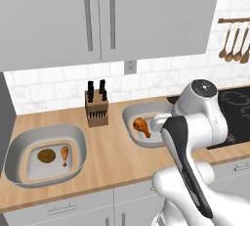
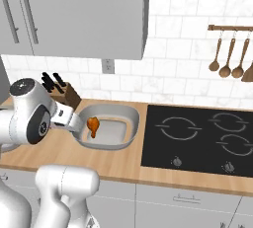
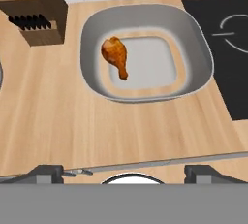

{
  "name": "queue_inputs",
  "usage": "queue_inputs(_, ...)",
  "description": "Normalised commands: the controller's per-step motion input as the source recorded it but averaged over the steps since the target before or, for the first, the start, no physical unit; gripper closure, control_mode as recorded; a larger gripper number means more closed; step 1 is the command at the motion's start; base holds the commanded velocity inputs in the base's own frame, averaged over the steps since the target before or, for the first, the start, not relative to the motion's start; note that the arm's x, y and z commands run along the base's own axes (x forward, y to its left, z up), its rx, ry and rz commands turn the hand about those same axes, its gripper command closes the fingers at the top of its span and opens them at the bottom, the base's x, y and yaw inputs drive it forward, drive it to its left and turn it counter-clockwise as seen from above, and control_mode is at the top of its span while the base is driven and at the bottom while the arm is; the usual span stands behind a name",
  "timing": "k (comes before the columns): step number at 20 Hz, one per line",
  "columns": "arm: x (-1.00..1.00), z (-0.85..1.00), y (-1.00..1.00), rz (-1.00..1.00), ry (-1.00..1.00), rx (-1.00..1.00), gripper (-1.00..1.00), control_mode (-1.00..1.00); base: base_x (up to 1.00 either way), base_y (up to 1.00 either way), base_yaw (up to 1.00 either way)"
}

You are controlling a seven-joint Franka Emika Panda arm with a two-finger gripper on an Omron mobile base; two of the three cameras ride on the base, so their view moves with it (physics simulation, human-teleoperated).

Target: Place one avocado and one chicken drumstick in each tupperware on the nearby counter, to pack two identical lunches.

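You are holding the fingers wide open with nothing in them, above the near edge of the wooden surface. The arm is bending forward, its hand looking down at the right tub. A drumstick is lying inside, but no avocado. The left tub is holding an avocado and another drumstick. An avocado is probably light, smooth and slippery, so grip it across its fat middle.

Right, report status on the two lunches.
End effector open, empty. Left light grey tupperware: dark green avocado plus orange-brown drumstick. Right tupperware: drumstick alone. Nothing obstructing.
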Motion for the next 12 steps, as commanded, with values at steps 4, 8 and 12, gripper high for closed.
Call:
queue_inputs(4, -0.09, -0.22, -0.06, 0.02, -0.09, 0.00, -1.00, -1.00, 0.00, 0.00, 0.00)
queue_inputs(8, 0.00, -0.29, -0.44, 0.00, 0.00, 0.00, -1.00, -1.00, 0.00, 0.00, 0.00)
queue_inputs(12, 0.00, -0.32, -0.33, 0.01, 0.00, 0.00, -1.00, -1.00, 0.00, 0.00, 0.00)
